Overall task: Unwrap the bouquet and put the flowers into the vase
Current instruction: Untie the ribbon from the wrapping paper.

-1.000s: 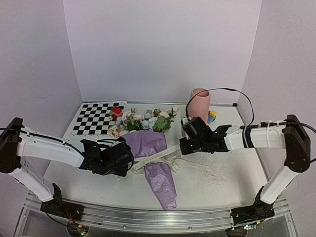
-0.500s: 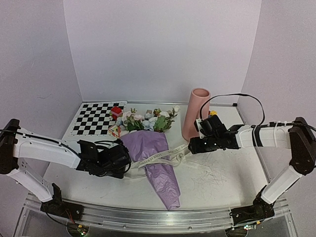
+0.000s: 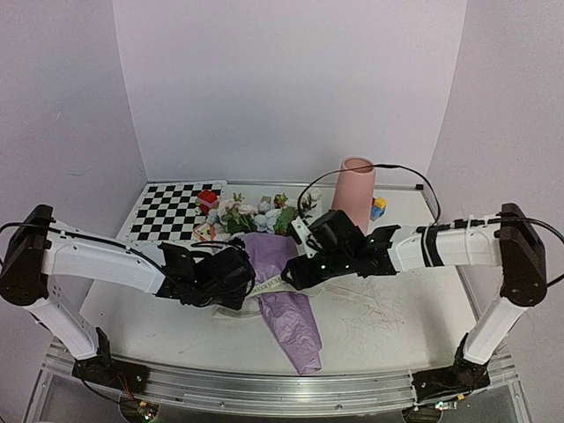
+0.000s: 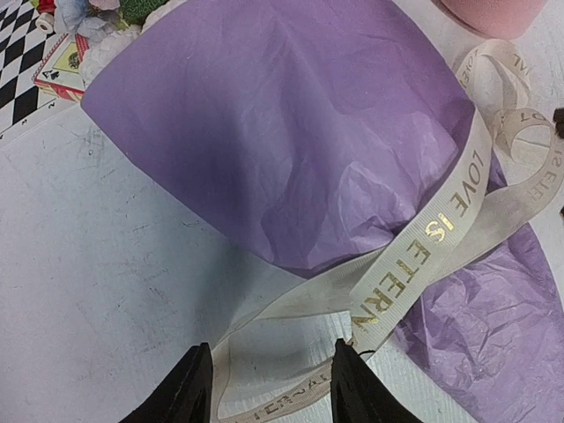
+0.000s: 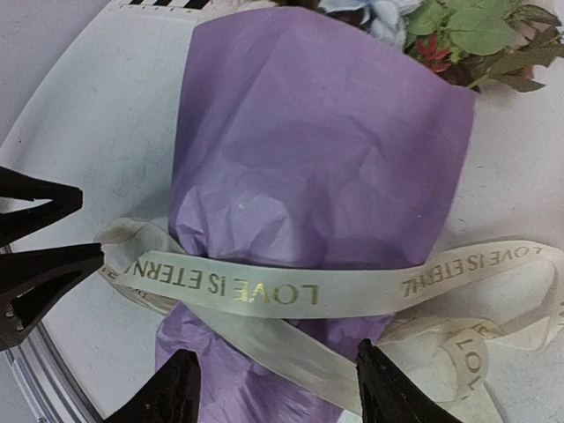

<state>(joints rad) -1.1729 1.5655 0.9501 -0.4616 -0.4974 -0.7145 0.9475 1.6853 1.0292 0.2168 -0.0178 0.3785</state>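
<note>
Step in hand: getting the ribbon off. The wrap is not yet opened.

- The bouquet lies flat mid-bench between your two arms. Its flowers point toward the checkerboard and are tucked in the purple cone; the paper tail points toward you.
- The cream ribbon crosses the cone's waist, with slack loops spilling on the vase side. I cannot tell whether a knot is left.
- The vase stands upright at the back of the bench, behind the right arm.
- The left claw is spread and low at the cone's left flank. A ribbon strand lies loose between its fingers, and nothing is pinched.
- The right claw is spread over the ribbon band and holds nothing.

Next, in my judgement: close one claw on ribbon alone, keeping clear of the paper. Draw it off toward the narrow tail while the other claw pins the cone.
</note>
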